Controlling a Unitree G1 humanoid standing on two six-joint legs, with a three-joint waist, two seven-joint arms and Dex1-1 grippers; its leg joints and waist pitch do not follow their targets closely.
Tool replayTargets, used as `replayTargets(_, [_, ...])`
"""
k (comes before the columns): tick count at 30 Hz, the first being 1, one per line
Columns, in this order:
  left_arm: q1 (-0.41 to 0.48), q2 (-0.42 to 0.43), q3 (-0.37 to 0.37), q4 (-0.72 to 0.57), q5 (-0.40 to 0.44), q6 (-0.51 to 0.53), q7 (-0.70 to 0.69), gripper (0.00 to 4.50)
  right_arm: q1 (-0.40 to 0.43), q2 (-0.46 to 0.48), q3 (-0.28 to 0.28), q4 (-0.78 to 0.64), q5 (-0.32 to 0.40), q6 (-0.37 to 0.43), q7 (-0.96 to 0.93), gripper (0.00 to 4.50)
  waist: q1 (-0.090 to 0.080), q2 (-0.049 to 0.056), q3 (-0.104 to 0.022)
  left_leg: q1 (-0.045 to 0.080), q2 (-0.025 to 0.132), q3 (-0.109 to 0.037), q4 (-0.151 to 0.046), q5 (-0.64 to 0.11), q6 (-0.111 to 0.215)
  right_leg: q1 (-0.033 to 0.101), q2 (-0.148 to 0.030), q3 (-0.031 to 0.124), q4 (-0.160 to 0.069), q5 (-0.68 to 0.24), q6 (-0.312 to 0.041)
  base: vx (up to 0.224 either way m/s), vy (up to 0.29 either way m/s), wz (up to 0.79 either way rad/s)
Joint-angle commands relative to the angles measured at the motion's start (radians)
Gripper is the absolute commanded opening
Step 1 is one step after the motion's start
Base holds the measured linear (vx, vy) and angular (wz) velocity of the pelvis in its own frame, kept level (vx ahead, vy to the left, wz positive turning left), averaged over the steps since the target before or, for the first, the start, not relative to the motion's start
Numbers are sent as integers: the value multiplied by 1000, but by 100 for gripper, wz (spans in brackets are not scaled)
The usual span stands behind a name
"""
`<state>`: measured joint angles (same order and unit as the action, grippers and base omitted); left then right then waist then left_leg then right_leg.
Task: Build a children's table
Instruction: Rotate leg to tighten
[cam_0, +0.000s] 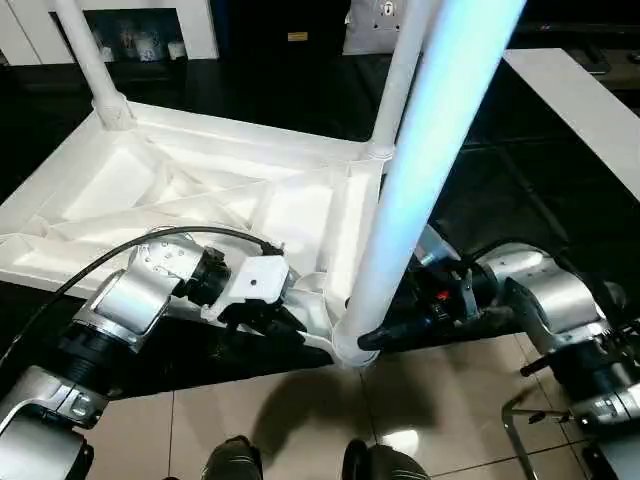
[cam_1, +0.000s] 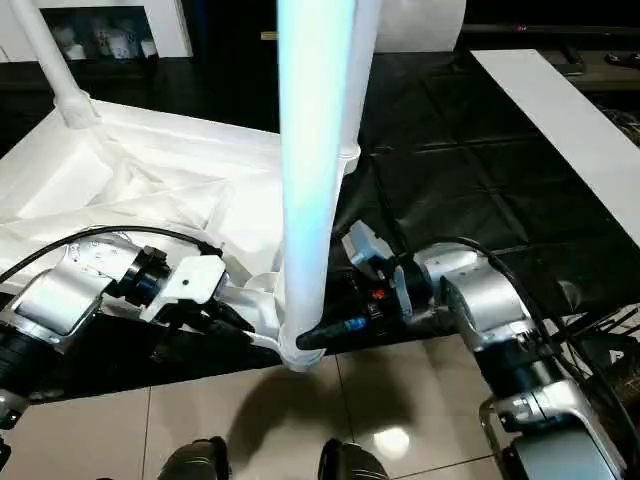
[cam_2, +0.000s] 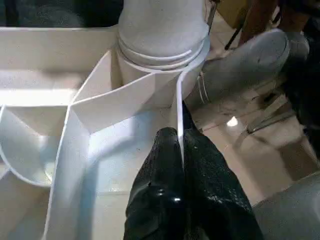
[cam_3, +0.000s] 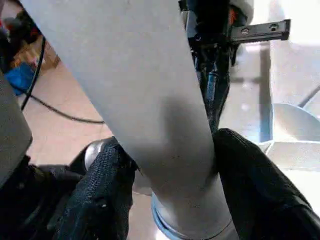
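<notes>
The left wrist view shows the left gripper (cam_2: 181, 150) pinched shut on a thin upright rib of the table top (cam_2: 100, 145), just beside the corner socket; the head views hide that contact behind the white camera mount. The right wrist view shows the right gripper (cam_3: 170, 180) with one black finger (cam_3: 100, 190) on each side of the near leg (cam_3: 150, 100), closed around it just above the socket. From the head camera the table top (cam_0: 130, 190) lies upside down on a black mat (cam_1: 460, 150), ribs up, its near corner at 6 o'clock. The near leg (cam_1: 312, 150) rises toward the camera and blocks the middle of the scene. Two more legs (cam_0: 90, 55) stand at 11 and 12 o'clock. A white board (cam_1: 560, 120) lies at 2 o'clock, and beige floor tiles (cam_0: 440, 400) lie nearest.
</notes>
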<state>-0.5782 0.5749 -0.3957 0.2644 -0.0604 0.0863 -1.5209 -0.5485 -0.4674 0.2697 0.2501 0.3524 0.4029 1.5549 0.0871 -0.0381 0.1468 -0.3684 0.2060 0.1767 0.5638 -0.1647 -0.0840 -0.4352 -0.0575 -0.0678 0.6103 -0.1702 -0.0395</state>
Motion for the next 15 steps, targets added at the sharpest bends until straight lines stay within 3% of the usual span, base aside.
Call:
replayTargets(1, [14,-47,-9,-16,-7,81,64,0,16,52,-20,-34,11,75,-141,213,-10,3,-64,6,24,-1,-55,-156,58,66,-72,57,-76,-252,-197,0,0,0])
replayTargets(3, [12,-62,4,-18,-13,109,94,0,21,72,-29,-37,-3,80,-198,213,-13,2,-60,8,21,-1,-56,-184,45,63,-74,57,-85,-320,-178,0,0,0])
replayTargets(4, [2,-93,27,-11,-13,148,156,0,24,118,-60,-34,-10,92,-301,213,-15,0,-60,8,17,-4,-57,-199,36,64,-76,56,-93,-389,-155,0,0,0])
replayTargets(6, [-10,-123,45,3,-3,182,224,0,21,166,-94,-24,-16,107,-404,212,-23,0,-57,6,16,-7,-61,-207,22,63,-75,55,-98,-441,-130,0,0,0])
replayTargets(10, [-40,-200,78,25,29,287,384,0,22,254,-123,-24,-68,143,-608,211,-55,-1,-62,-1,13,-9,-60,-185,19,66,-71,54,-92,-382,-131,0,0,0])
replayTargets(11, [-40,-200,78,25,29,287,384,0,22,254,-123,-24,-68,143,-608,210,-57,-1,-61,0,12,-8,-59,-184,21,63,-70,54,-94,-377,-134,0,0,0])
replayTargets(15, [-96,-300,136,73,70,416,596,0,-17,365,-164,21,-146,199,-888,208,-62,2,-62,1,6,-6,-57,-161,23,63,-69,53,-97,-394,-127,0,0,0])
